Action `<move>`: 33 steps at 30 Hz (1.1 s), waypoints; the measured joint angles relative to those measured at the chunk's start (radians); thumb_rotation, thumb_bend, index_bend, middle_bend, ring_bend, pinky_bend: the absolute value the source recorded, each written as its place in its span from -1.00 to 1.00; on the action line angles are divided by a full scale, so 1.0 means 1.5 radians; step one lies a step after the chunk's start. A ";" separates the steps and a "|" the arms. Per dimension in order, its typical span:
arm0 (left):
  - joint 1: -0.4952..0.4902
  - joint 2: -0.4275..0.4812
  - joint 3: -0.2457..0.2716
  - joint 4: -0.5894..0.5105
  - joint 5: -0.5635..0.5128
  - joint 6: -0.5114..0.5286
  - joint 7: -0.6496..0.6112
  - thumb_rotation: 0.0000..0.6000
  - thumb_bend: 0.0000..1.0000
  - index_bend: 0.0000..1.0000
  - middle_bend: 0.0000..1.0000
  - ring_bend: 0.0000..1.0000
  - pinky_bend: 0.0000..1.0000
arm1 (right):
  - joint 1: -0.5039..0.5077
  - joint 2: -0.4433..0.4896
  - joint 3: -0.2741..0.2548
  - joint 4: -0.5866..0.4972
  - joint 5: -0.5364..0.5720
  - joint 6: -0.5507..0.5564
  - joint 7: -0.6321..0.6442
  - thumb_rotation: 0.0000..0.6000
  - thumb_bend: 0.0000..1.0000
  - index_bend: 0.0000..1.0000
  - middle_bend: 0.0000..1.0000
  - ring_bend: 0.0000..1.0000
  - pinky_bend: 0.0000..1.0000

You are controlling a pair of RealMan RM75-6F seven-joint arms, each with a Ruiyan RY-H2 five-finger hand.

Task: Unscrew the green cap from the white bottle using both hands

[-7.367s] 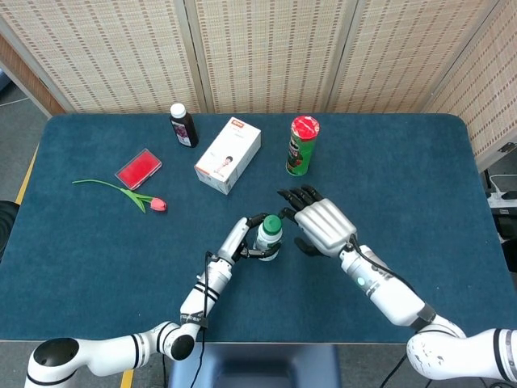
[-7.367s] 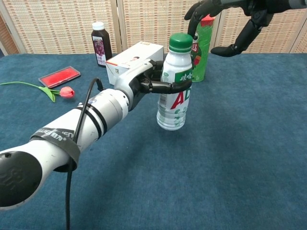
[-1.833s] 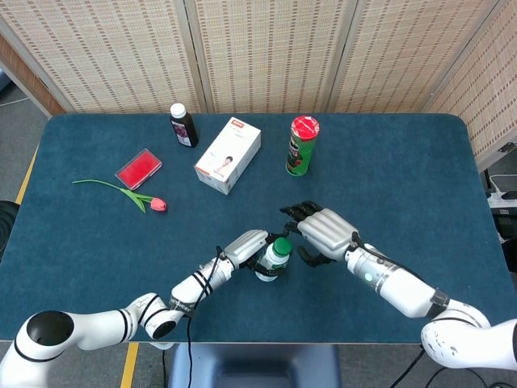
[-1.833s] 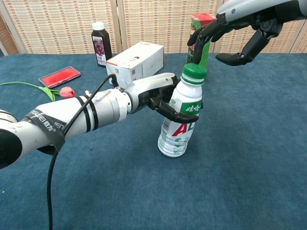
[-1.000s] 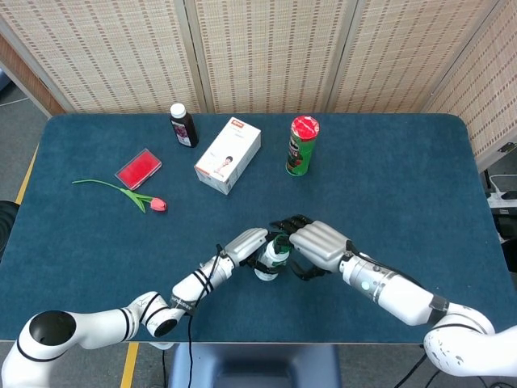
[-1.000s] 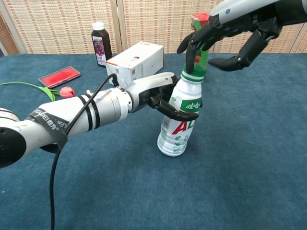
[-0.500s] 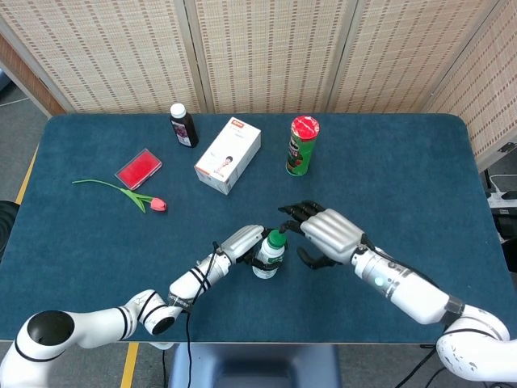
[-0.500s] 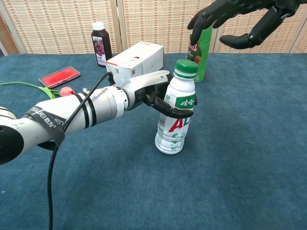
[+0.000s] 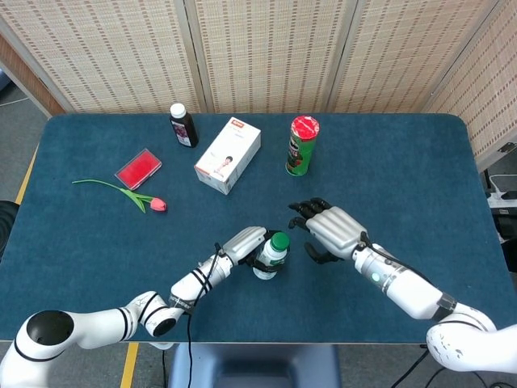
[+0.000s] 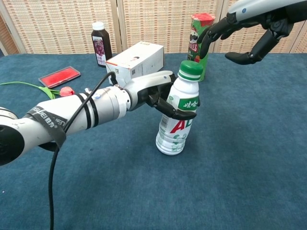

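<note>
At centre-front of blue counter (image 9: 420, 162): white bottle (image 10: 174, 125) held up in left hand, long axis near vertical w/ slight lean, green cap (image 10: 190, 69) on top and not yet off. Left hand (image 10: 154, 96) wrapped round bottle's upper body just below cap, gripping it, fingers (image 10: 182, 115) curled across label. Right hand (image 10: 254, 28) holding nothing, fingers spread, hovering up and to right of cap, clear of it; in head view right hand (image 9: 331, 229) just beside cap (image 9: 279, 240), gap visible between.

Key relation for next move, by judgement: cap lies down and to left of right hand, facing up along bottle's axis, so right hand, the free one, needs to drop onto it from above while left steadies body.

Vs half a sec ago: right hand lower and closer to cap in chest view, though not back on it; a sec ago fingertips were at cap. Bottle about same spot, left grip unchanged.

Elsewhere at back of counter, well apart: green can (image 9: 302, 145), white box (image 9: 228, 155), dark bottle (image 9: 183, 125), red case (image 9: 138, 169), tulip (image 9: 144, 198).
</note>
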 measured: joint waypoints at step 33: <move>0.001 -0.001 0.002 0.003 -0.005 -0.007 0.013 1.00 0.84 0.51 0.82 0.14 0.87 | 0.023 -0.003 -0.004 -0.025 0.002 0.005 -0.001 0.66 0.03 -0.64 -1.00 -1.00 -1.00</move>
